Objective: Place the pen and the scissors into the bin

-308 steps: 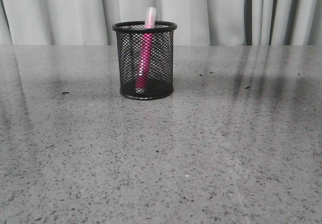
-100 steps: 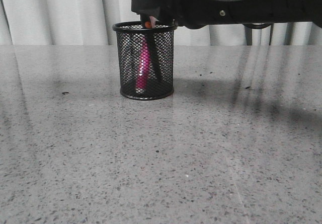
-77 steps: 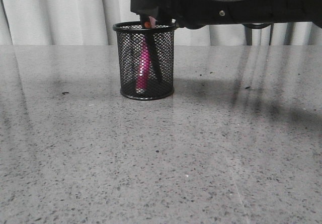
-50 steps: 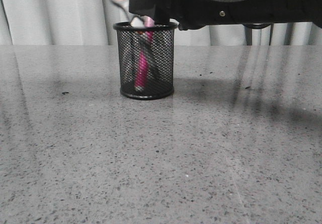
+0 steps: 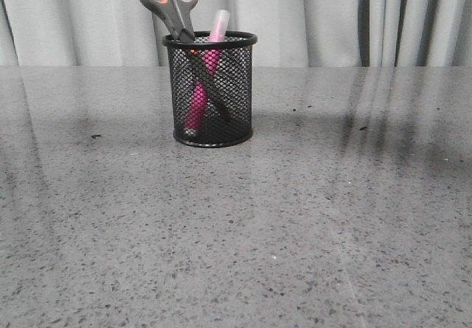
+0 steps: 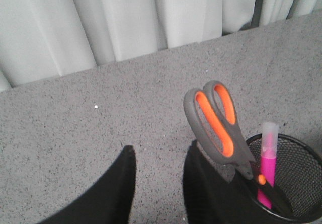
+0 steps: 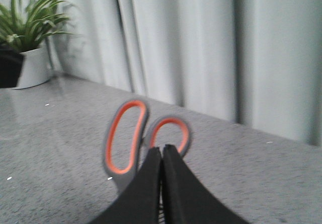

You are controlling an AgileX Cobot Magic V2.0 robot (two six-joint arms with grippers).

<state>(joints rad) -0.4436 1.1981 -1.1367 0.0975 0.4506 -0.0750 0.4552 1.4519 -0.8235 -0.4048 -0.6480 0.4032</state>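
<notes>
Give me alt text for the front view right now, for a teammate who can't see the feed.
A black wire-mesh bin stands upright on a grey speckled table, holding a pink pen and scissors, blades down with orange-lined handles sticking above the rim, leaning left. Only a sliver of the robot arm is in view at the top edge; pale curtains hang behind.

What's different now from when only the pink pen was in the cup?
The scissors are now in the bin, blades down and handles sticking out to the left. The black arm that lowered them has almost left the front view. The pen tipped, its bottom sliding left. The bin sits about where it was, and the right gripper is shut.
</notes>
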